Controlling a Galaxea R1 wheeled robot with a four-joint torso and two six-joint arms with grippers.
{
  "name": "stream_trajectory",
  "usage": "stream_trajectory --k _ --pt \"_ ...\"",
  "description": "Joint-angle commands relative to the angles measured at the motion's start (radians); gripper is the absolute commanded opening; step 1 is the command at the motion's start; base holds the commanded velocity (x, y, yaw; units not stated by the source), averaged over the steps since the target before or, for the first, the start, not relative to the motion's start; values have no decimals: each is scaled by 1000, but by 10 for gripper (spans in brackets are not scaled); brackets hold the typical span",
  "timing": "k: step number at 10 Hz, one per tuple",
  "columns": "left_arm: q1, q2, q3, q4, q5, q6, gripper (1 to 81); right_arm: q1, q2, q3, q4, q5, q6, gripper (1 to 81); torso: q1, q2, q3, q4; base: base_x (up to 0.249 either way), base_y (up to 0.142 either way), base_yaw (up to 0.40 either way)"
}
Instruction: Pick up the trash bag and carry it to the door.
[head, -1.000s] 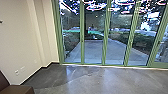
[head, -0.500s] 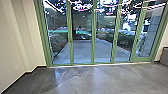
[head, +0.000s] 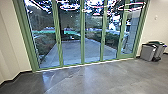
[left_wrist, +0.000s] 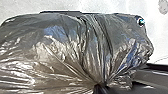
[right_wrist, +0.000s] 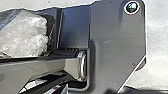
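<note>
In front of the robot, the head view shows a green-framed glass door assembly (head: 82, 37) made up of tall panes side by side. Its base runs along the edge of a smooth grey floor (head: 100, 77), which has a glossy finish and pale reflections. Beyond the glass, a paved walkway (head: 72, 51) extends away from the building, with low shrubs (head: 111, 40) on both sides.

To the right of the door assembly, two grey bins (head: 147, 52) stand on the floor close to the pale right-hand wall (head: 157, 27). The bins are set near each other. To the left of the assembly, a pale stepped wall (head: 15, 45) meets the floor at a dark baseboard (head: 21, 73).

Location of load: the trash bag (left_wrist: 57, 52) is at the left wrist. It is dark, glossy and bulky, and its film is drawn into folds that converge on a narrow gathered neck. The left hand (left_wrist: 100, 89) is closed on this neck. The bag overlaps the robot's own dark plate (right_wrist: 112, 37) in the left wrist view; contact between the two cannot be confirmed.

At the right wrist, the camera shows the plate and the jointed bar (right_wrist: 42, 68). A crumpled, shiny, pale plastic surface (right_wrist: 22, 37) is visible beside them. The state of the right hand cannot be determined.
</note>
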Motion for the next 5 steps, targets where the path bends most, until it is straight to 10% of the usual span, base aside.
stream_trajectory --k 1,5 --pt "-59 -4 -4 2 77 6 10 46 8 4 -10 -55 -2 811 0 0 0 0 0 0 -338" --pt "-59 -4 -2 2 77 6 10 46 10 4 -11 -55 -2 811 0 0 0 0 0 0 -338"
